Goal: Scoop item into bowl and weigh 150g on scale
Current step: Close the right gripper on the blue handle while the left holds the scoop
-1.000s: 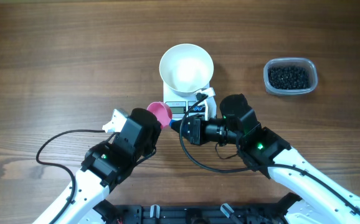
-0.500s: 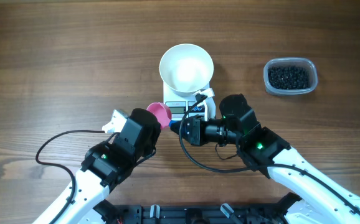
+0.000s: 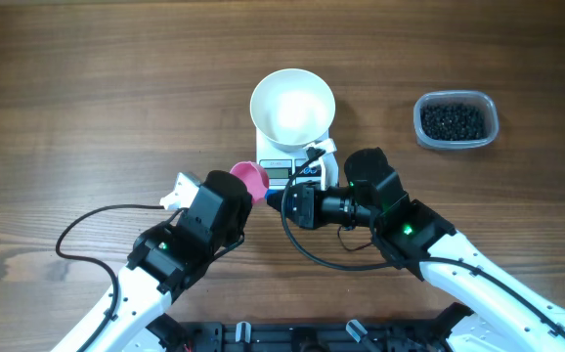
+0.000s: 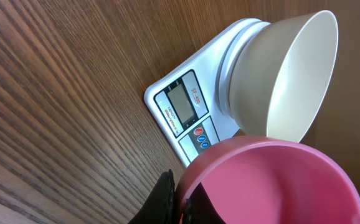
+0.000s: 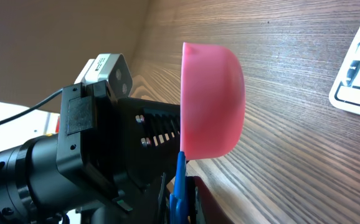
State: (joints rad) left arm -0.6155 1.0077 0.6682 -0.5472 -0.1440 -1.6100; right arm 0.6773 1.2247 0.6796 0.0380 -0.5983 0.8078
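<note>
Pink scoop (image 4: 273,180), tight in left tool (image 3: 238,192)

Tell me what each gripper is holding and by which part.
The left gripper holds the pink scoop by its near, lower end; the contact itself is hidden. Whether the right gripper grips anything cannot be told.

A wooden surface (image 3: 87,98) with a pronounced brown grain is seen throughout. A pink scoop (image 3: 250,178) is seen near the centre; its hollow inside is shown in the left wrist view, its rounded outside in the right wrist view. A clear rounded-rectangular tub (image 3: 456,95) is set at the far right, well apart from it.
</note>
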